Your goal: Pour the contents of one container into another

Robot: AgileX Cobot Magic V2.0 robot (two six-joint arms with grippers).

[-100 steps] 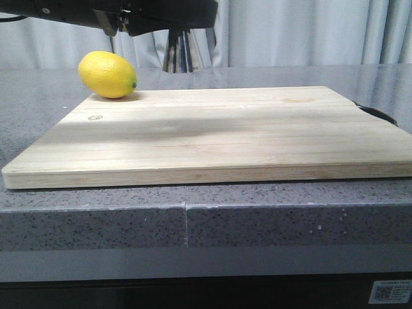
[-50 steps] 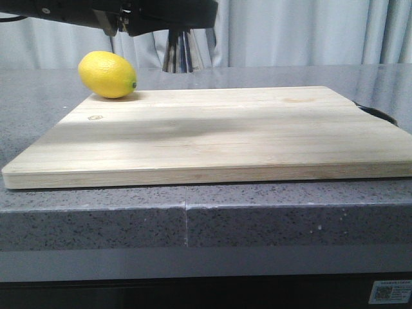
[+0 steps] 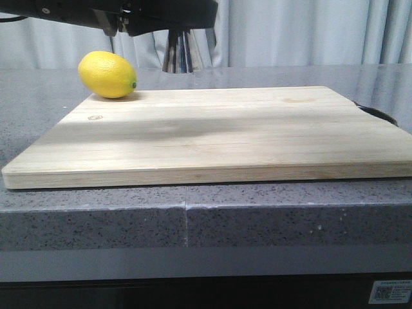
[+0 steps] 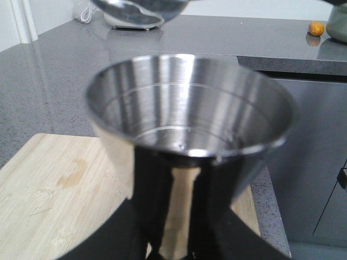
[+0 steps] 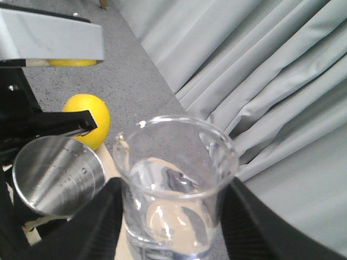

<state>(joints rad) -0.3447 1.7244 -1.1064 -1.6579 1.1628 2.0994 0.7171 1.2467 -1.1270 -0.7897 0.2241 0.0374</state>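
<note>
Beaker (image 5: 176,200) tipped above jigger (image 5: 57,176)

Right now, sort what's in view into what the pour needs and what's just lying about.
For the pour:
- glass beaker, held by the right arm
- steel jigger, held by the left arm, below the beaker

Lying about:
- lemon
- wooden cutting board
- small orange thing on the far counter
</note>
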